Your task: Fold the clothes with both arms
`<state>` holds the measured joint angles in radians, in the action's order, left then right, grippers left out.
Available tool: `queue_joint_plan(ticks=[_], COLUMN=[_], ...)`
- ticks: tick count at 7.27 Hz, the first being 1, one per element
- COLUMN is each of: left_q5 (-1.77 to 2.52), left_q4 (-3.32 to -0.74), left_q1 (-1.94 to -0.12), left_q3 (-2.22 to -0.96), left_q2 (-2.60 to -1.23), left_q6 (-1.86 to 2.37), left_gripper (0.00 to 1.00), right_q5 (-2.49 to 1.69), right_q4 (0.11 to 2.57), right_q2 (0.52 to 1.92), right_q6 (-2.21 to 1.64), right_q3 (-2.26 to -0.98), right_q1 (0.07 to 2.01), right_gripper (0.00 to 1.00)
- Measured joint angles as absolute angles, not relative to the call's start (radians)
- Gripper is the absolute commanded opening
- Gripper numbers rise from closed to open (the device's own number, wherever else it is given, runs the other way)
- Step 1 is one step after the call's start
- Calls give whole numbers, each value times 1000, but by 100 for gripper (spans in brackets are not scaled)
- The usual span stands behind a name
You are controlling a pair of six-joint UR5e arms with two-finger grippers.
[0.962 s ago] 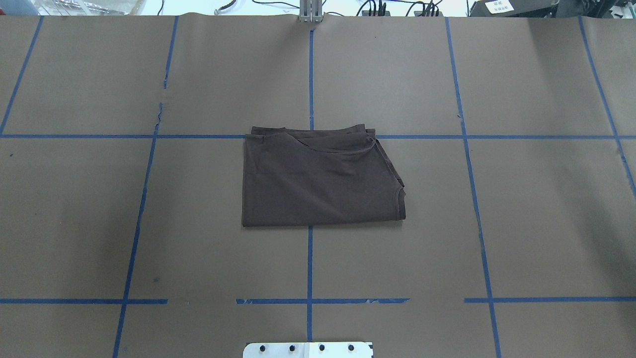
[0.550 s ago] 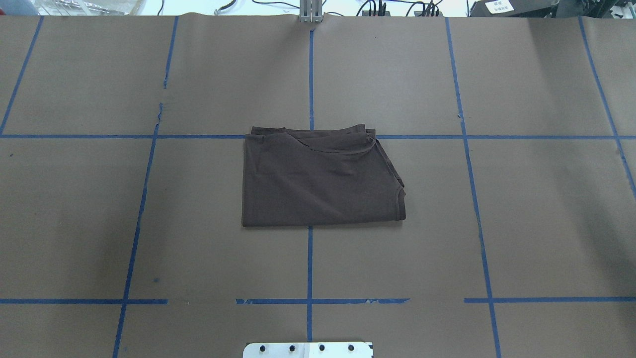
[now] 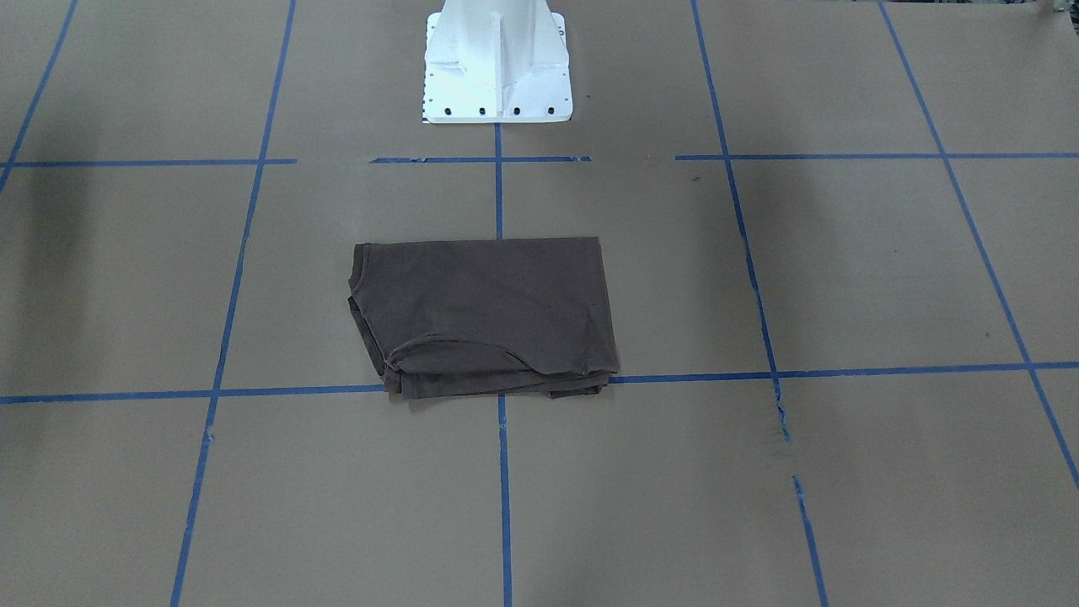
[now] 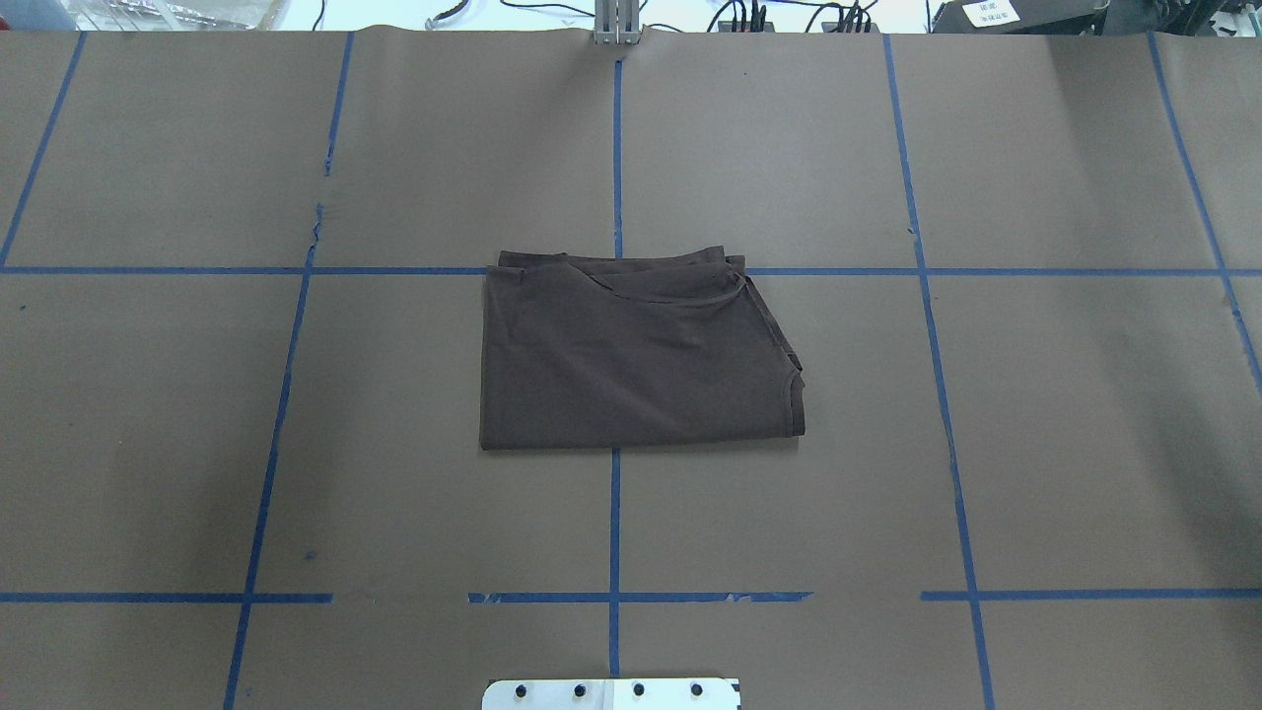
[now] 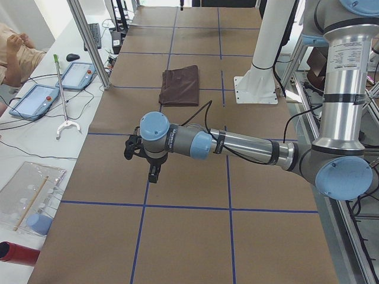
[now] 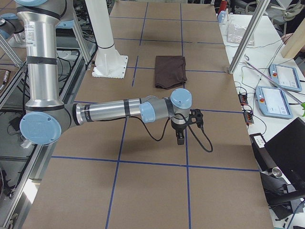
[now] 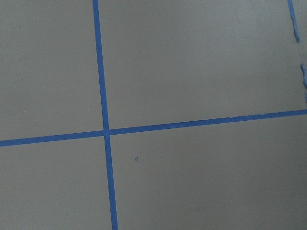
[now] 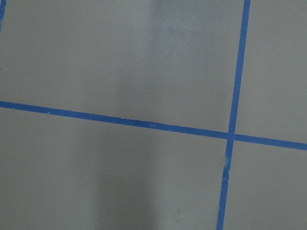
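The dark brown T-shirt (image 4: 636, 355) lies folded into a flat rectangle at the middle of the table, its collar edge on the far side; it also shows in the front view (image 3: 485, 312) and both side views (image 5: 180, 84) (image 6: 170, 70). My left gripper (image 5: 154, 173) hangs over bare table far off to the shirt's left. My right gripper (image 6: 180, 138) hangs over bare table far off to its right. Both show only in the side views, so I cannot tell whether they are open or shut. Both wrist views show only brown table and blue tape.
The white pedestal base (image 3: 497, 59) stands at the table's near edge, in front of the shirt. Blue tape lines (image 4: 614, 523) grid the brown table cover. Metal posts (image 5: 89, 41) (image 6: 245, 40) and teach pendants (image 5: 35, 99) (image 6: 276, 98) line the operators' side.
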<state>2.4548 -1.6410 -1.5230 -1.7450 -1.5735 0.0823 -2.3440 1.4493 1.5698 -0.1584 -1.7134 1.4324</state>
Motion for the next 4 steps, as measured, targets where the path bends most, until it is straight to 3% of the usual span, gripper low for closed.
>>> queue_joint_plan(ticks=[4], left_q5=[2412], left_q4=[-1645], left_q1=[-1491], left_q3=[-1757], left_q2=[-1589], left_q6=[82], left_gripper=[100], right_q5=[-2352], right_q4=[1443], right_q2=[1612], right_q6=[-158], right_q3=[-1705], right_q1=[1434], right_gripper=[100])
